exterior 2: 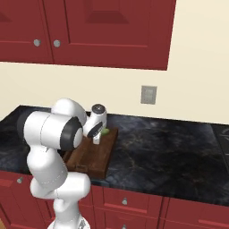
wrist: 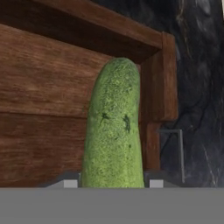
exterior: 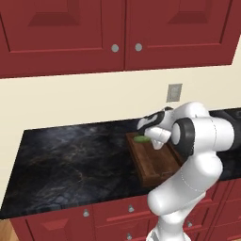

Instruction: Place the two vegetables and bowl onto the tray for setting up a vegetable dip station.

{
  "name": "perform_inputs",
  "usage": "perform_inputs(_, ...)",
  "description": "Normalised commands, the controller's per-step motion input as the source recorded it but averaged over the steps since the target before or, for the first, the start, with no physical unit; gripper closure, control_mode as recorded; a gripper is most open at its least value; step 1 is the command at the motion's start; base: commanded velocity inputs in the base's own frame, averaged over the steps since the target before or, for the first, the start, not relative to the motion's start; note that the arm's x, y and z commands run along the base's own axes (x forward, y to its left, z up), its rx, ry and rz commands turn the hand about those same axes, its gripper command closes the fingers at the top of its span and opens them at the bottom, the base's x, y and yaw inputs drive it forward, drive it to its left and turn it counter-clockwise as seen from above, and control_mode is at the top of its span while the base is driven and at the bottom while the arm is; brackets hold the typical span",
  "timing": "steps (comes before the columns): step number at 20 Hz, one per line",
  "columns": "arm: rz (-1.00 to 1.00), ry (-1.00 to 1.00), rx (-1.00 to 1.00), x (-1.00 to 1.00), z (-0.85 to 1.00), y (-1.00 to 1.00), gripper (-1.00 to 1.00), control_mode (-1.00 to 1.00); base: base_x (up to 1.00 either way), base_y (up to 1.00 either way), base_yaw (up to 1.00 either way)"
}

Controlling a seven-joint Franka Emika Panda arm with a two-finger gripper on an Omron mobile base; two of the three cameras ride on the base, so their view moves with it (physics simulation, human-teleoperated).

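A green cucumber (wrist: pixel 113 131), one of the vegetables, sits lengthwise between my two finger tips, and my gripper (wrist: pixel 113 183) is shut on it. The cucumber points toward a corner of the dark brown slatted tray (wrist: pixel 43 87), close over its slats, beside the raised rim and a small metal handle (wrist: pixel 175 148). From the base views, my gripper (exterior: pixel 149 140) (exterior 2: pixel 100 135) hangs over the far end of the tray (exterior: pixel 157 167) (exterior 2: pixel 91 159), with the cucumber's green tip (exterior: pixel 140 139) (exterior 2: pixel 105 131) sticking out from under the hand. The bowl is out of view.
The tray lies on a black marble counter (exterior: pixel 70 160) (exterior 2: pixel 170 152) with bare room on both sides. Red wall cabinets hang above, red drawers run below, and a wall outlet (exterior: pixel 174 92) (exterior 2: pixel 148 94) sits behind the tray.
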Motion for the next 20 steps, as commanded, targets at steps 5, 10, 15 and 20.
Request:
perform_inputs(5,0.00,0.00,0.00,0.22,0.00,0.00,1.00,-1.00,0.00,0.00,0.00)
perform_inputs(10,0.00,0.00,0.00,0.29,0.00,0.00,1.00,-1.00,0.00,0.00,0.00)
perform_inputs(15,0.00,0.00,0.00,0.20,-0.03,0.00,1.00,-1.00,0.00,0.00,0.00)
perform_inputs(20,0.00,0.00,0.00,0.05,-0.06,0.00,-1.00,-1.00,0.00,0.00,0.00)
